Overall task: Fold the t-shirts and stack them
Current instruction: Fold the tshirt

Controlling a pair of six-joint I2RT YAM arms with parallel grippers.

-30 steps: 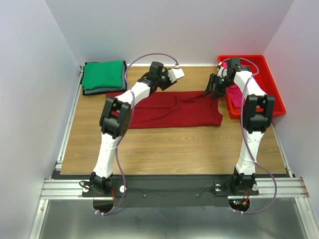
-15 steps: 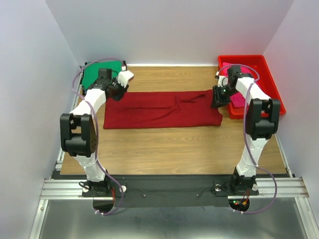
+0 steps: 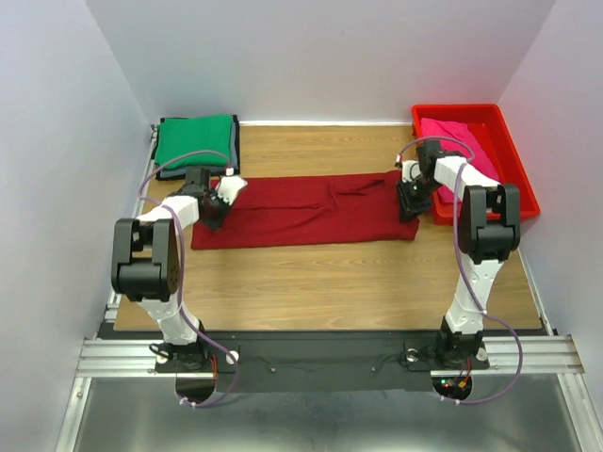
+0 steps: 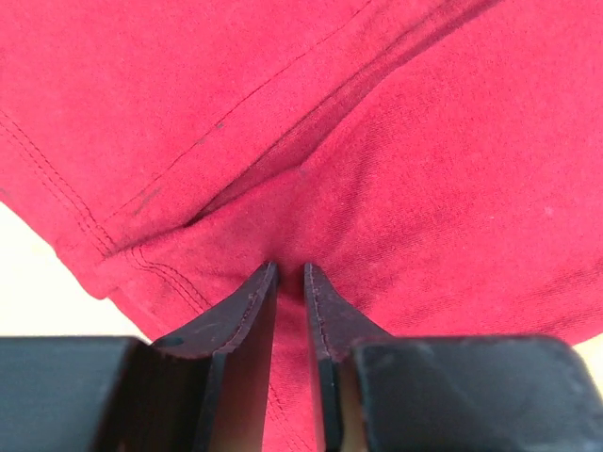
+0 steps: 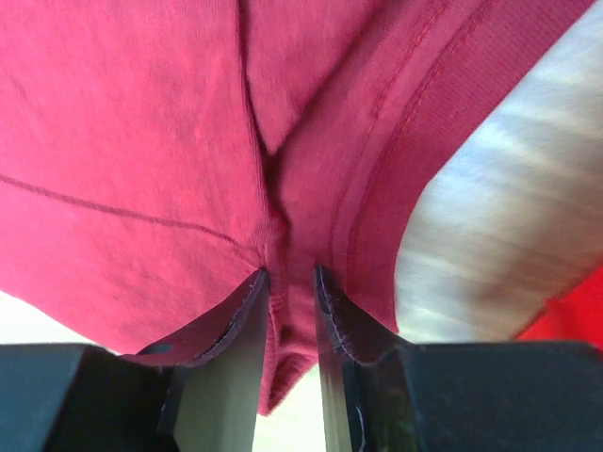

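A dark red t-shirt (image 3: 311, 209) lies folded into a long band across the middle of the table. At its left end, my left gripper (image 3: 215, 201) is shut on a pinch of the cloth near the hem; the left wrist view shows the left gripper (image 4: 289, 268) with red fabric (image 4: 396, 141) bunched between the fingertips. My right gripper (image 3: 407, 196) is shut on the right end; in the right wrist view the cloth (image 5: 141, 141) runs between the jaws of the right gripper (image 5: 290, 273). A folded green t-shirt (image 3: 195, 141) sits back left. The pink t-shirt (image 3: 457, 141) lies in the tray.
The red plastic tray (image 3: 516, 188) stands at the back right, close beside my right arm. A dark grey layer (image 3: 162, 169) shows under the green t-shirt. A metal rail (image 3: 127, 254) runs along the table's left edge. Bare wood (image 3: 320, 282) lies in front of the dark red t-shirt.
My left arm swung from the shirt's middle back edge to its left end and closed on it. The right gripper dropped onto the right end and closed. The shirt's left end shifted slightly.
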